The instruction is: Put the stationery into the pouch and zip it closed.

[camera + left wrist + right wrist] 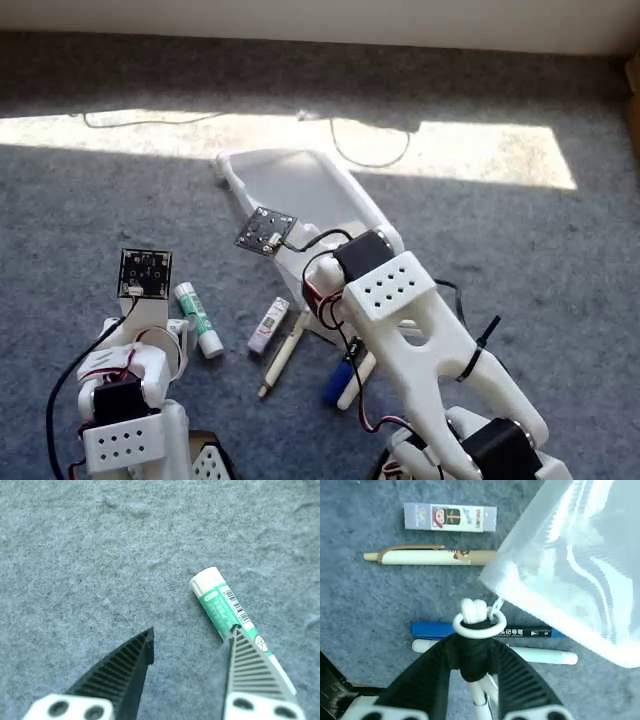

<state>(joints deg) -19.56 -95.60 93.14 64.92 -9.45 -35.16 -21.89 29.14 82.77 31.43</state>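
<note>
Your left end effector (191, 632) hangs open, off-centre over the glue stick (220, 605); your right end effector (471, 647) clamps the pouch (570, 570) by its zipper pull (477, 625). Centre left, then close.

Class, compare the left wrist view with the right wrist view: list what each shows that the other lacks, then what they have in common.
Left wrist view's own: the glue stick, green with a white cap, and the left gripper open over the carpet, one fingertip overlapping the stick.
Right wrist view's own: the right gripper shut on the zip pull ring of the mesh pouch, plus a small box, a beige pen, a blue marker and a white marker lying nearby.
Shared: the grey carpet, with black ridged fingers in the foreground.
</note>
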